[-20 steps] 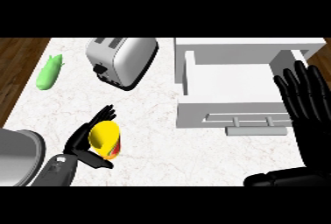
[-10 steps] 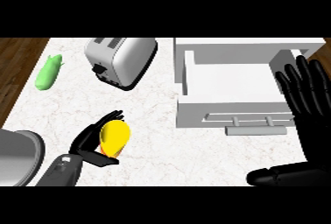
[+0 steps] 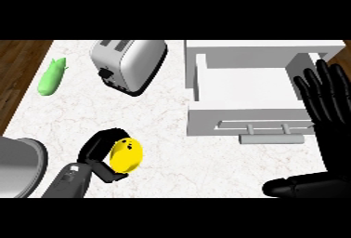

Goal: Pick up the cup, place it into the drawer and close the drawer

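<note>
The left hand is curling its fingers round the yellow cup, holding it over the counter at lower left. The open drawer is lying up and to the right, well apart. The right hand is resting open-fingered beside the drawer.

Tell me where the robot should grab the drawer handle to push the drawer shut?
Probably the middle of the grey handle, coming from the front, the side nearest the robot. The bar runs across the front of the open white drawer and sticks out toward the robot. The right hand, open beside it, is nearest; the left hand holds the yellow cup.
</note>
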Available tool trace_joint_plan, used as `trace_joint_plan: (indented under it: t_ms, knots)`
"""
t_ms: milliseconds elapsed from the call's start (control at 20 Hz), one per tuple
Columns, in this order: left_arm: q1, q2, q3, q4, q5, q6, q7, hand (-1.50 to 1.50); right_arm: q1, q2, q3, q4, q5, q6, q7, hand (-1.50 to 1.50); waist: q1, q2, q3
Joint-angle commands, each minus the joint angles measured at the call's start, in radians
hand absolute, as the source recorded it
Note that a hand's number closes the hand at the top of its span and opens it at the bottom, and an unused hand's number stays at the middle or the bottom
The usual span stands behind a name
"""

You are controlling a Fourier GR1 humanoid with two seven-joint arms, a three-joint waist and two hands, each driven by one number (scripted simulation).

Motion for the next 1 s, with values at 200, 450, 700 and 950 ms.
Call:
trace_joint_plan:
  t_ms: [200,450,700,950]
  knots:
    - [0.041,-0.048,0.072,-0.072,0.084,0.075,-0.169,1.5,0.039,-0.011,-0.023,-0.026,-0.032,0.02,-0.009,-1.5,0.009,-0.006,0.002]
    - [0.055,-0.065,0.262,-0.067,0.206,0.37,-0.189,1.5,0.011,-0.025,-0.03,-0.014,-0.03,0.017,0.02,-1.5,0.018,-0.005,0.001]
    - [0.082,-0.102,0.236,-0.26,0.244,0.349,-0.138,1.5,0.063,-0.006,-0.019,-0.067,-0.024,0.004,0.029,-1.5,0.017,-0.009,0.003]
    - [0.181,-0.084,0.146,-0.55,0.243,0.341,0.066,1.5,-0.025,-0.004,-0.018,0.018,0.004,-0.016,0.029,-1.5,0.025,-0.008,0.003]
